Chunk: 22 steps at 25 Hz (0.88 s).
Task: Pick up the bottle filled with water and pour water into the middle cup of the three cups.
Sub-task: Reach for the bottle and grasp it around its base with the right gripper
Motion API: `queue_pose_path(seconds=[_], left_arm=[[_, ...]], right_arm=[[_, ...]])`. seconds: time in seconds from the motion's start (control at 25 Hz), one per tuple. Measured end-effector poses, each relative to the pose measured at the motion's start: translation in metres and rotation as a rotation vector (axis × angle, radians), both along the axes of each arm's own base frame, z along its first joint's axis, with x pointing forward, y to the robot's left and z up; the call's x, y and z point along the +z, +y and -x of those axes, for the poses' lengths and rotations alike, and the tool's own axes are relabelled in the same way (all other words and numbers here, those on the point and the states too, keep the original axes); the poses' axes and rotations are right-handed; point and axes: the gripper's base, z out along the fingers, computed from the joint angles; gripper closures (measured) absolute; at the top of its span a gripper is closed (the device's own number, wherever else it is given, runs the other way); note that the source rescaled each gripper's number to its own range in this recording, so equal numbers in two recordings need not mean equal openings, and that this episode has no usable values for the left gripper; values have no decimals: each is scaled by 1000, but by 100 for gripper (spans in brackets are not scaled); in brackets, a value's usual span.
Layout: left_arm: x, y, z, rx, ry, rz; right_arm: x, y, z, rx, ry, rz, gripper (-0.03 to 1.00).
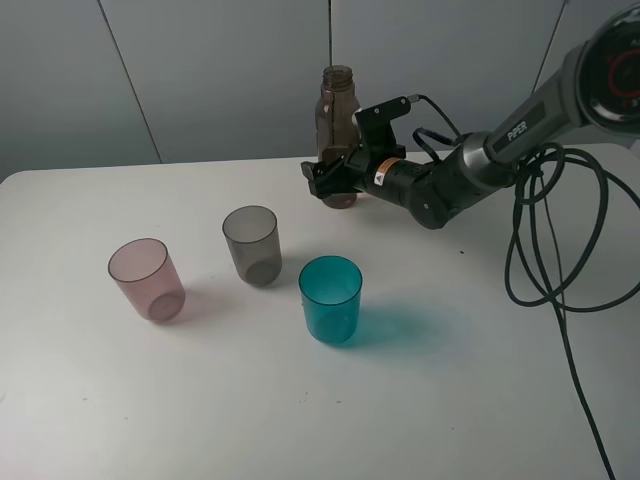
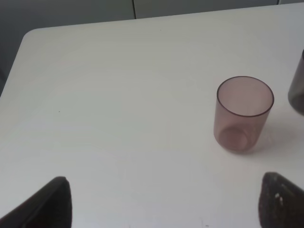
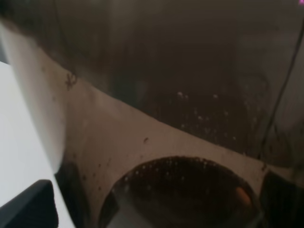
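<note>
1. The right arm [image 1: 517, 130] carries the lettering "PIPER".
2. The bottle [image 1: 338, 110] stands upright, long axis vertical and neck up, on the bench [image 1: 150, 400] behind and to the right of the middle cup [image 1: 251, 244].
3. The right gripper [image 1: 335, 178] is open around the bottle's lower body.
4. The left gripper [image 2: 164, 204] has its fingers spread wide, with the pink tumbler [image 2: 243, 114] to the left of the middle cup.

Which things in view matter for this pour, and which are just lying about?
In the job: bottle; grey cup, middle of the three; right claw, at the bottle's lower part.

Just lying about: pink cup; teal cup; left claw, open, holding nothing.
</note>
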Motion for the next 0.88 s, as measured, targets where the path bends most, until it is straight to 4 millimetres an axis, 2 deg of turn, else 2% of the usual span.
queue_pose_path(seconds=[0.28, 0.88], left_arm=[[0, 0, 0, 0, 0, 0], [0, 0, 0, 0, 0, 0]], right_arm=[[0, -1, -6, -7, -22, -13, 12], [0, -1, -6, -6, -31, -21, 12]])
